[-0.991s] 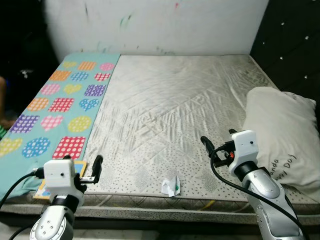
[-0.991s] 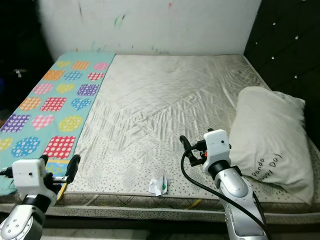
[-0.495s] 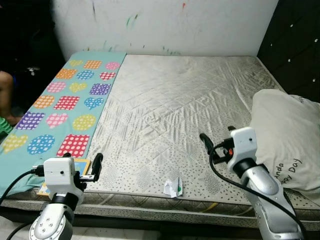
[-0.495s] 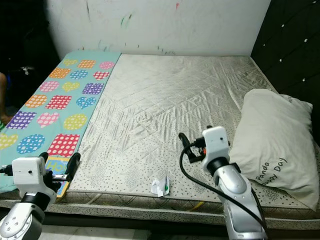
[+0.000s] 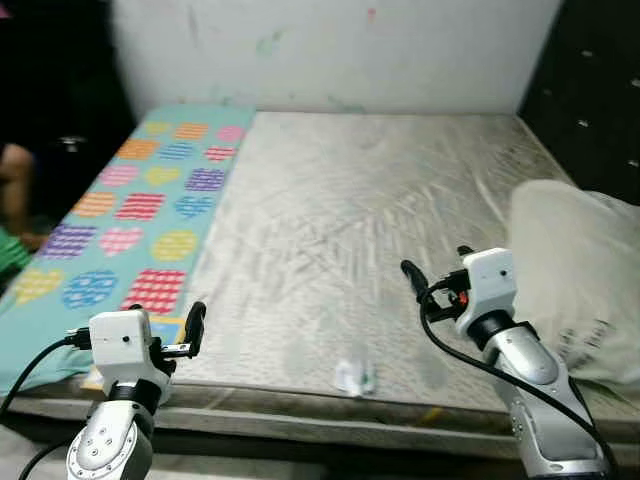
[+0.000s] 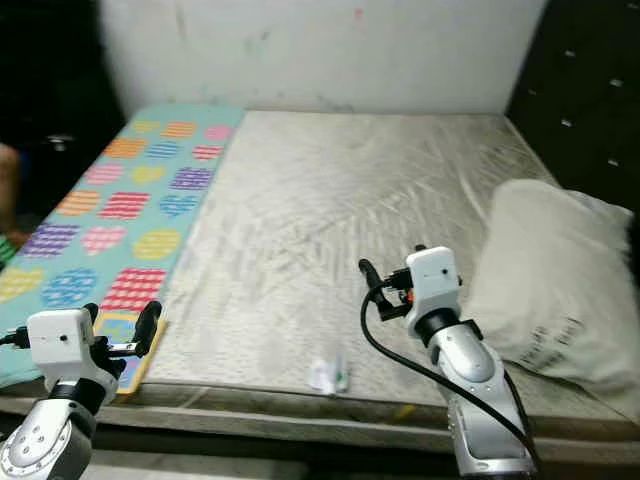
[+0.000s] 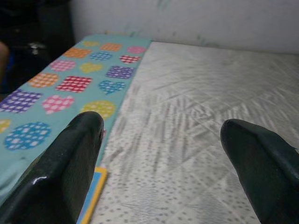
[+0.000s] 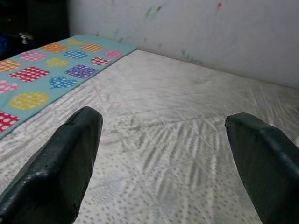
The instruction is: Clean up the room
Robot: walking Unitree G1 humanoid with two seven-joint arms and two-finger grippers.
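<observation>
- Left eye view: a small crumpled white scrap of paper with a green mark lies at the lower centre of the frame, on the near edge of the bare, quilted grey-white mattress, and looks the likeliest item to clear; the picture is blurred.
- By its look, the scrap is very light, soft and easily crushed. It should neither slip nor break, but it could flatten or slide on the mattress fabric, so a pinch across its raised, folded middle seems the surest hold.
- At the right of the frame, the right gripper hovers above the mattress, up and to the right of the scrap and apart from it. In the right wrist view its two black fingers stand spread wide, with nothing between them and nothing touched.
- At the lower left of the frame, the left gripper hangs at the mattress's near corner, well apart from the scrap. In the left wrist view its fingers are likewise wide apart, released and empty.
- Beneath the left gripper, a flat yellow-and-blue card or thin book rests at the mattress edge, stiff and thin by its look; whether anything touches it cannot be told.
- Along the left side of the frame runs a turquoise sheet printed with coloured hearts and squares; at the right edge sits a large soft cream pillow with handwritten-style lettering, bulky but probably light.
- At the far left edge, part of a person is in view against a dark background.
</observation>
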